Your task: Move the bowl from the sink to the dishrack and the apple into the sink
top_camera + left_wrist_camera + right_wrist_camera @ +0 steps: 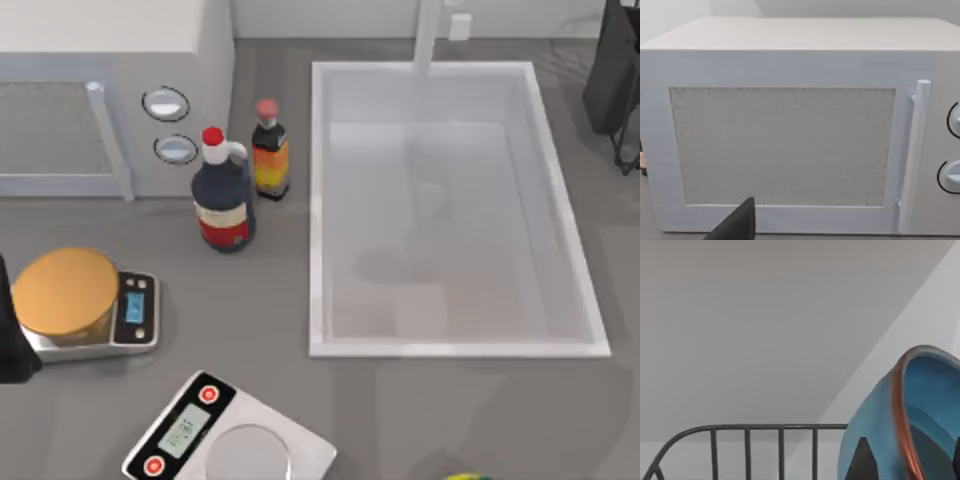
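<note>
While the sink (560, 200) lies empty, the right gripper (907, 460) has let go of the bowl (880, 415), its fingers open on either side of the rim, and the bowl stands tilted in the dishrack (747, 432). To do this well, I had to lower it slowly between the wires and let go only once it rested. The left gripper (737, 225) idles facing the microwave (790, 125); whether its fingers are open I cannot tell.

Kitchen counter, sink (565, 250), microwave (790, 65), sauce bottles (224, 195)
</note>
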